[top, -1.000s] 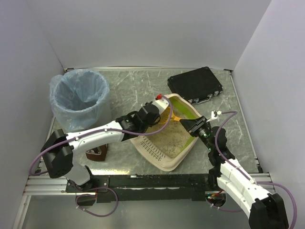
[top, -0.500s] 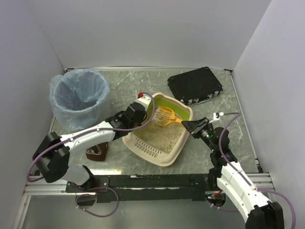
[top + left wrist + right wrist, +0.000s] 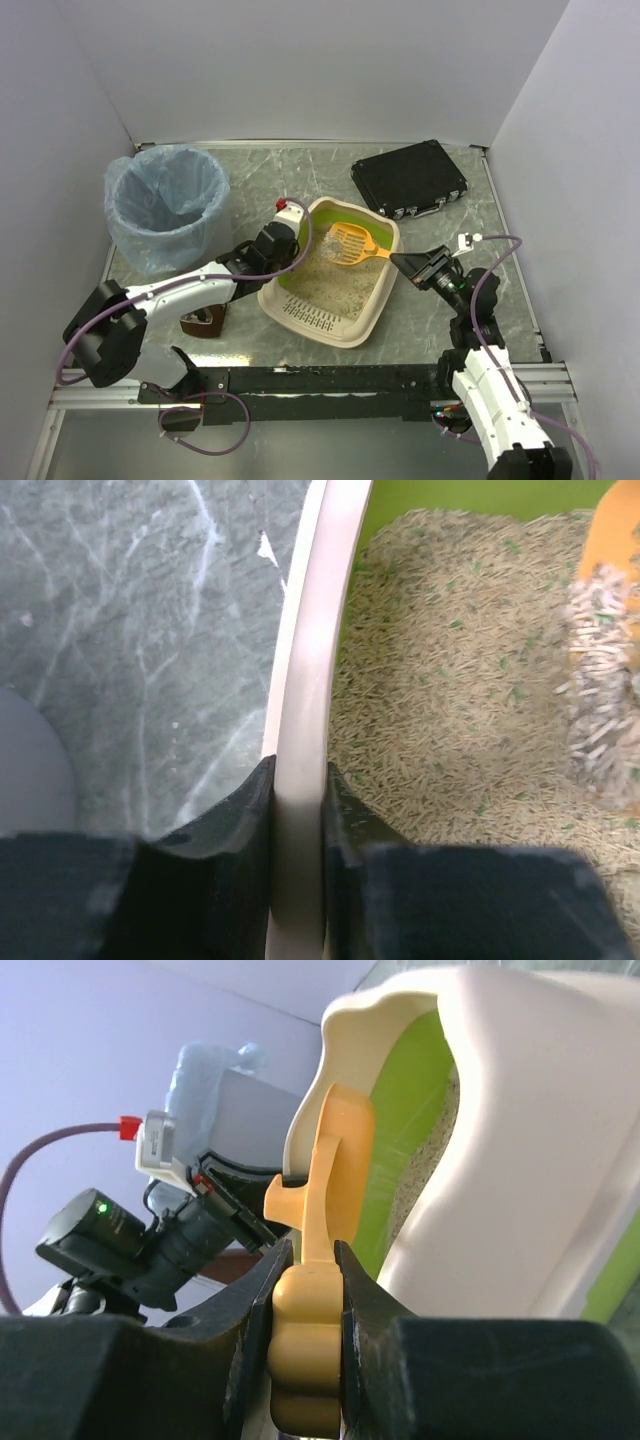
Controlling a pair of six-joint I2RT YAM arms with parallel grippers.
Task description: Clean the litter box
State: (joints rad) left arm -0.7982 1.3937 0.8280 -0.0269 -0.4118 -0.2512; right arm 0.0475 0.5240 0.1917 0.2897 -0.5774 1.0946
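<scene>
The litter box (image 3: 372, 300), beige with a lime-green inner wall, sits mid-table with sandy granules (image 3: 450, 700) inside. My left gripper (image 3: 288, 258) is shut on its left rim (image 3: 310, 660), one finger outside and one inside, as the left wrist view (image 3: 298, 770) shows. An orange scoop (image 3: 348, 245) hovers over the far end of the box with some litter on its blade (image 3: 600, 720). My right gripper (image 3: 398, 259) is shut on the scoop's handle (image 3: 305, 1350) just outside the box's right wall (image 3: 530, 1140); the right wrist view (image 3: 308, 1250) shows both fingers pressed against it.
A round bin with a blue bag (image 3: 165, 205) stands at the back left. A black case (image 3: 410, 178) lies at the back right. A small brown object (image 3: 205, 322) rests by the left arm. Walls close in on three sides.
The litter box has swung and slid to the left with my left gripper. The scoop head has risen out of the granules, and the right arm has drawn back to the right.
</scene>
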